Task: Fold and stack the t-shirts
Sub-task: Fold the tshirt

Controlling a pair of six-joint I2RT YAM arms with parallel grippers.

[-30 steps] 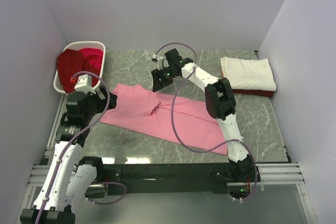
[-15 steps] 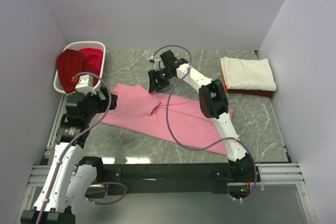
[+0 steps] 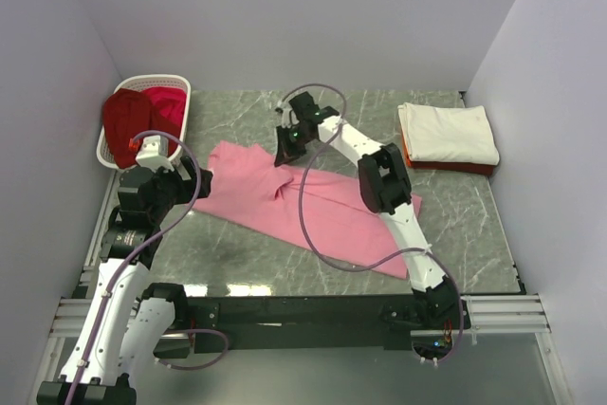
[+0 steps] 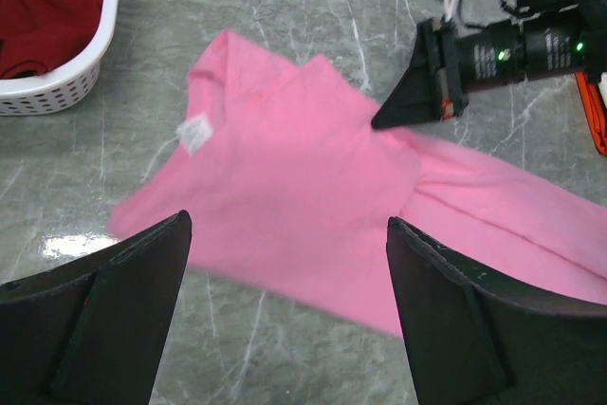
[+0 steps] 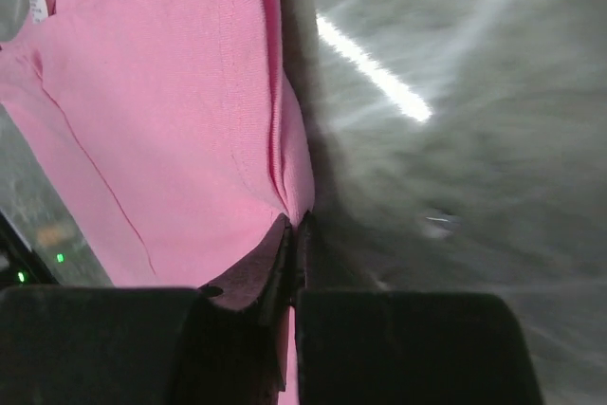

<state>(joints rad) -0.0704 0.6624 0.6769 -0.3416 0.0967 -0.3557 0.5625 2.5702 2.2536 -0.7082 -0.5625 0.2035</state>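
On the tabletop (image 3: 474, 220): pink shirt (image 3: 285, 201) spread centre, far edge pinched.
Right end effector (image 5: 294, 234): closed on pink shirt's far edge.
Left end effector (image 4: 285, 225): wide open above pink shirt's left end.
Fold: likely best lifted slowly, cloth kept taut.

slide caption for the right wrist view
Right hand shut on an edge of the pink t-shirt, grey table beyond.
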